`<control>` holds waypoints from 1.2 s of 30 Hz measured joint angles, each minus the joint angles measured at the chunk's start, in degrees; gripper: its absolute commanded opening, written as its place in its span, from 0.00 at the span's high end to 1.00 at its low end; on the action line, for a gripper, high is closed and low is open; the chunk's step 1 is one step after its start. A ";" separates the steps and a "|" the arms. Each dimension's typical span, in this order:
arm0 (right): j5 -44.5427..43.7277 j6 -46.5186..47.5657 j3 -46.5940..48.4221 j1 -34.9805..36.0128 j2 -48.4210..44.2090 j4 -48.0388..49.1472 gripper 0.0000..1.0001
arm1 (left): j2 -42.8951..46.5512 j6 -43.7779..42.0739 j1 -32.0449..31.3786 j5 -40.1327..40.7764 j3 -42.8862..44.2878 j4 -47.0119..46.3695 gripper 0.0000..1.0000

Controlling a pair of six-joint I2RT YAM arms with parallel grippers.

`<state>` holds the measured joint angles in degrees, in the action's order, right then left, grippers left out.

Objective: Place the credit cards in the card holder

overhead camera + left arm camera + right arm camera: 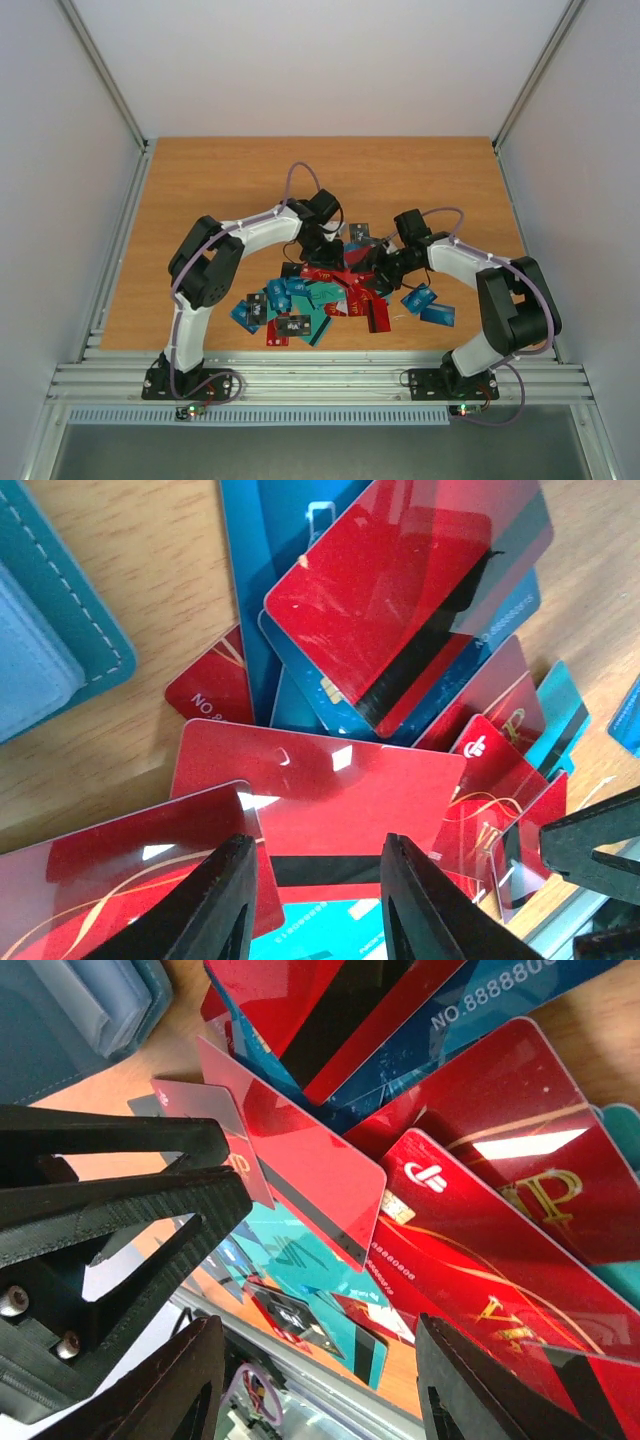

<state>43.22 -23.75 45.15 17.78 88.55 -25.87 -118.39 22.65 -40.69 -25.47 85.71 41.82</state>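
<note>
Here, the selecting step: left end effector (315, 905) and right end effector (320, 1390), both apart, over the credit cards (320, 295). Next, you should clamp the red card (320, 795); card holder (60, 630) upper left.

A wooden table (200, 180) sits between white walls (330, 60).

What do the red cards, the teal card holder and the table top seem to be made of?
The thin red rectangular cards look like glossy plastic: sharp white highlights sit on them. The dull teal-blue folding card holder looks like matte leather or imitation leather, with pale stitching along its edge. The orange-brown table top shows wood grain, perhaps a laminate.
</note>
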 measured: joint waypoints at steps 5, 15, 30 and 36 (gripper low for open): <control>1.31 -0.26 -0.68 0.00 2.69 2.54 0.47 | -0.42 -0.66 0.35 0.00 0.00 0.20 0.63; 3.67 -0.46 -1.66 0.00 5.70 7.39 0.48 | -1.03 -1.97 0.83 -0.26 0.00 0.11 0.63; 7.15 -0.44 -2.36 0.00 8.22 12.55 0.49 | -1.70 -2.29 1.73 -4.33 -1.62 -2.89 0.65; 8.52 -0.35 -2.67 0.00 9.11 15.08 0.52 | -1.70 -2.16 1.95 -6.03 -2.14 -4.13 0.66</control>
<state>51.75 -24.10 42.48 17.78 97.67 -10.79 -120.09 20.49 -38.74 -31.51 83.57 37.69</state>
